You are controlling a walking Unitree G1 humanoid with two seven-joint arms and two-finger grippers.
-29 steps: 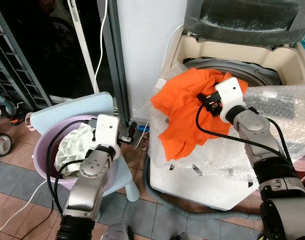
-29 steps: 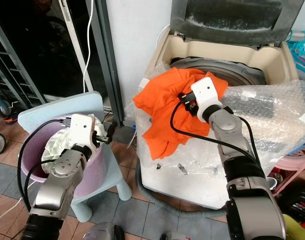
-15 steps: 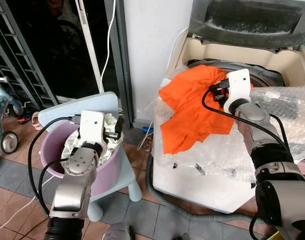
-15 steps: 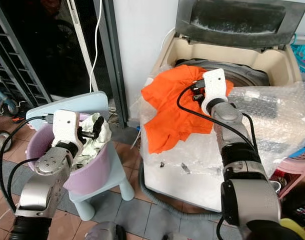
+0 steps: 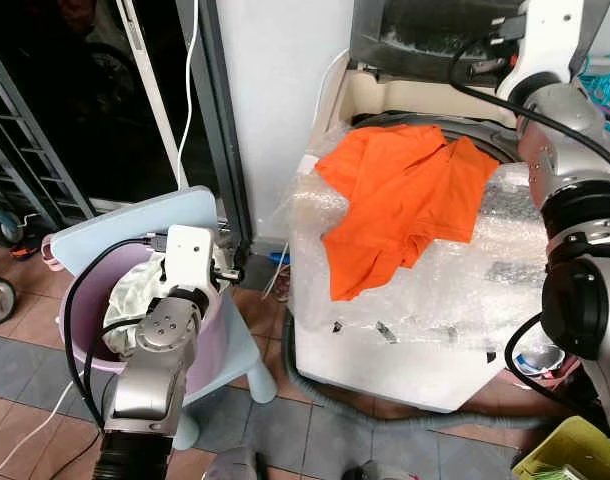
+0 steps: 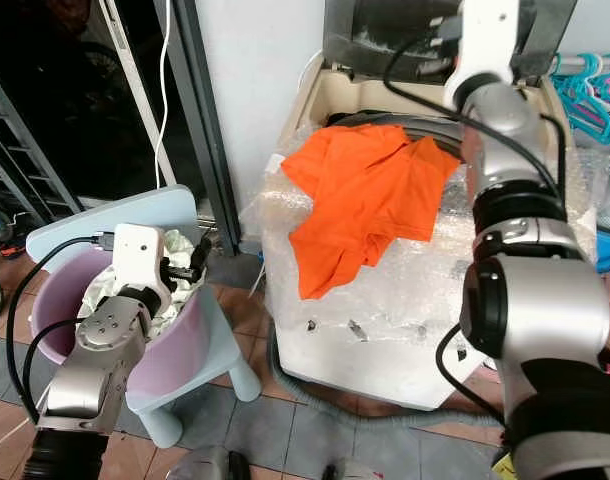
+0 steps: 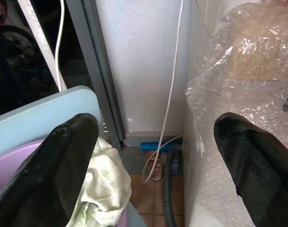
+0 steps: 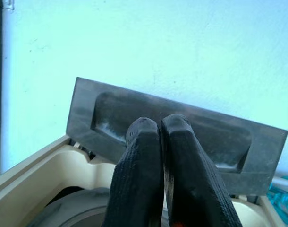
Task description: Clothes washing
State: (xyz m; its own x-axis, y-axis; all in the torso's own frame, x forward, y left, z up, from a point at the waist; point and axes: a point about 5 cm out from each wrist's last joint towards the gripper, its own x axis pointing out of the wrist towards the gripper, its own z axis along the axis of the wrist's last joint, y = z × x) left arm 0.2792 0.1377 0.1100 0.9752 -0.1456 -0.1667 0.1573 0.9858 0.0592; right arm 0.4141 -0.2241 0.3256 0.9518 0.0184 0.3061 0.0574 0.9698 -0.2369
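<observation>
1. The orange shirt (image 5: 405,205) lies draped over the front rim of the washing machine (image 5: 385,350), in the centre-right of the head view. Part of it rests on the bubble wrap (image 5: 425,300) covering the machine top, and its upper edge reaches the drum opening (image 6: 435,128).
2. The right gripper (image 8: 160,142) is up at the top right of the frame, in front of the raised lid (image 5: 425,35). Its fingers are pressed together with nothing between them, so the shirt is loose.
3. The key relation: the shirt sits below and to the frame-left of that gripper, with its long axis running from the drum down towards the lower left. The right arm is clearly the nearer one, so I'd guess it has to come back down to push or pull the cloth into the drum.
4. The left gripper (image 7: 153,156) hangs spread wide and empty over the pink basin (image 5: 75,320) at lower left. The pale green clothes (image 5: 135,295) in the basin lie just beside one finger.
5. The basin rests on a light blue stool (image 5: 125,225).
6. The floor is tiled, with a white wall and a dark doorway behind. Bubble wrap is slippery, so the shirt could slide off the front.
</observation>
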